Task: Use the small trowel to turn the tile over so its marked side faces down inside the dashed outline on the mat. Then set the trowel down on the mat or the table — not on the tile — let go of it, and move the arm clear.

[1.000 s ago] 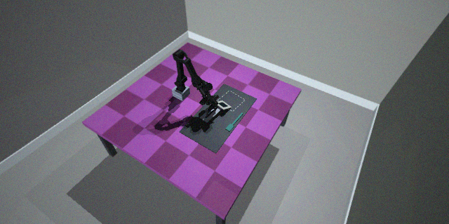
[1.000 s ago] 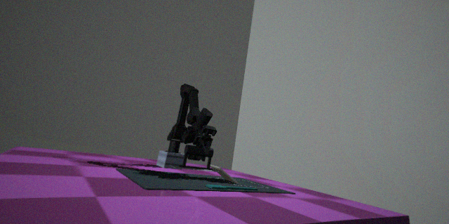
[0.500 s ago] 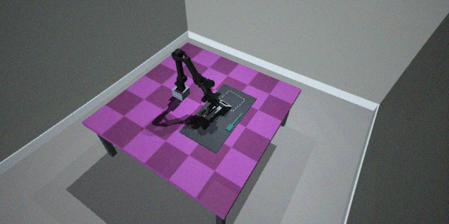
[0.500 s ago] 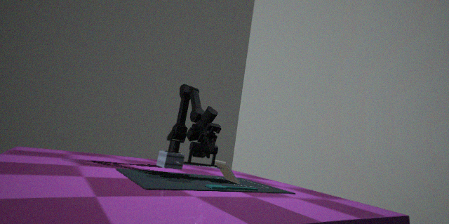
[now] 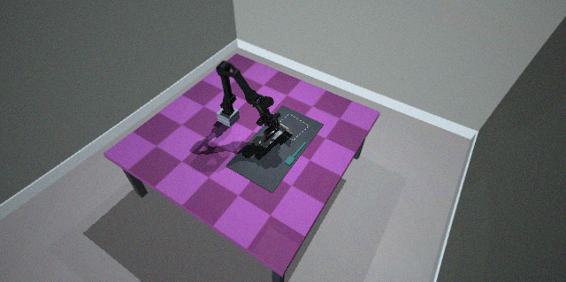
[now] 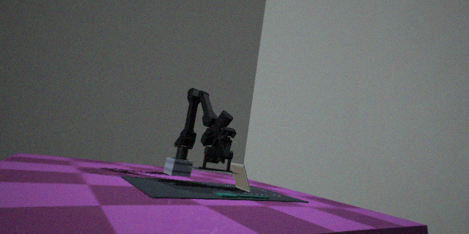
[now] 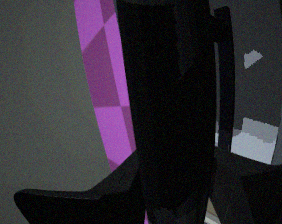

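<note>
In the top view, left to right, the end effector [image 5: 271, 139] [image 6: 217, 163] [image 7: 168, 147] comes first, over the mat [image 5: 265, 182] [image 6: 165, 193] toward the worktop's [image 5: 212, 211] [image 6: 55, 194] middle, shut on what looks like the dark trowel [image 6: 216, 169]. The tile [image 5: 287, 130] [image 6: 240, 177] lies just to its right, on edge, leaning back toward it. The dashed outline [image 5: 308, 125] is beyond, toward the right corner. The coming push should probably go that way, over the tile's lower edge. A teal spatula [image 5: 290, 159] [image 6: 242, 196] lies along the mat's right edge.

A teal spatula [image 5: 295, 154] [image 6: 242, 195] was lying flat at the right. Grey walls [image 5: 110, 30] [image 6: 359, 80] were standing left, far and right, with white baseboards [image 5: 354, 92] below.
</note>
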Controlling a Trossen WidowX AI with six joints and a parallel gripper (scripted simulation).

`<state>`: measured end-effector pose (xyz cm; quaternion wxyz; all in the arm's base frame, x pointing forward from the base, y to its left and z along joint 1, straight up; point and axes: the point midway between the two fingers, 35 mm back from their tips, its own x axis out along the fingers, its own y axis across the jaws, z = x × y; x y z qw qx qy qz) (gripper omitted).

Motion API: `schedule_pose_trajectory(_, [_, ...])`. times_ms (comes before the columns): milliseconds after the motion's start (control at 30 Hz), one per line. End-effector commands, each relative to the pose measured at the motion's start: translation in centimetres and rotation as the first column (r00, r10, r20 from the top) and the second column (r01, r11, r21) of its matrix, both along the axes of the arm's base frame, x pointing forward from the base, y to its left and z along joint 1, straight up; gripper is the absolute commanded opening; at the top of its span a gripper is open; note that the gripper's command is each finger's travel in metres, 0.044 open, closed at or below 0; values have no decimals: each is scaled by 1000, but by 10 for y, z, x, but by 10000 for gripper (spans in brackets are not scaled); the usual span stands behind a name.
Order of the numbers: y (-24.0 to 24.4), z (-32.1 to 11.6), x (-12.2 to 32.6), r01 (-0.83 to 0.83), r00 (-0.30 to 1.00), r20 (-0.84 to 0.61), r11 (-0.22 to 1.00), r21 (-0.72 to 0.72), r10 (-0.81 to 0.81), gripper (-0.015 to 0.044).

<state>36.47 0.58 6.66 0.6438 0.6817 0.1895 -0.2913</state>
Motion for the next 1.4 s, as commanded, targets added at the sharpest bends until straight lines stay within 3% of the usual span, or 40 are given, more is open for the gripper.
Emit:
schedule_pose_trajectory(0, [9,9,7,1,1000,26,1000,3,-1,0])
schedule_pose_trajectory(1367, [58,-10,15,1,1000,26,1000,9,-1,0])
